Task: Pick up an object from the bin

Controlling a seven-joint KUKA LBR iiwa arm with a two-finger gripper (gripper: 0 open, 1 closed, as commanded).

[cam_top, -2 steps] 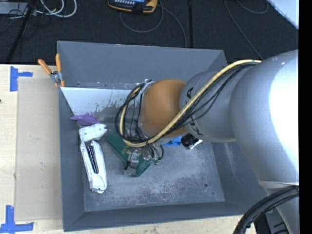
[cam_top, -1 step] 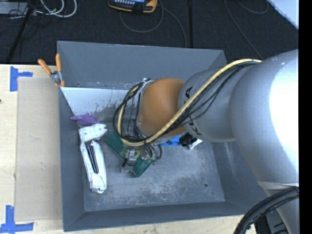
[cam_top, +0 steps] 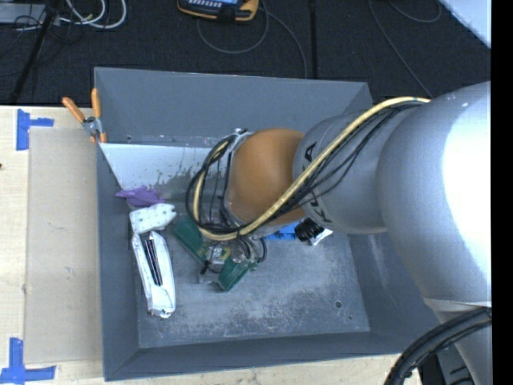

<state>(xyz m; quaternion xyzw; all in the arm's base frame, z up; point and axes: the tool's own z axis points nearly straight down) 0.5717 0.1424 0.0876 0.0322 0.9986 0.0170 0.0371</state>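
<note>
Even overhead light; sheen on bin (cam_top: 160,163) back wall; soft shadow beneath arm (cam_top: 417,183).

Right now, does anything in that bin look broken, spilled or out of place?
Nothing looks broken or spilled. The things just lie loose on the bin floor: a long white object by the left wall, a purple piece beyond it, and a dark green piece lying askew under the gripper.

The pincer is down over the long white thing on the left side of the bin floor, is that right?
Not quite. The camera view shows the pincer down over the green thing near the middle of the bin, not over the long white thing, which lies apart on the left side of the floor.
</note>
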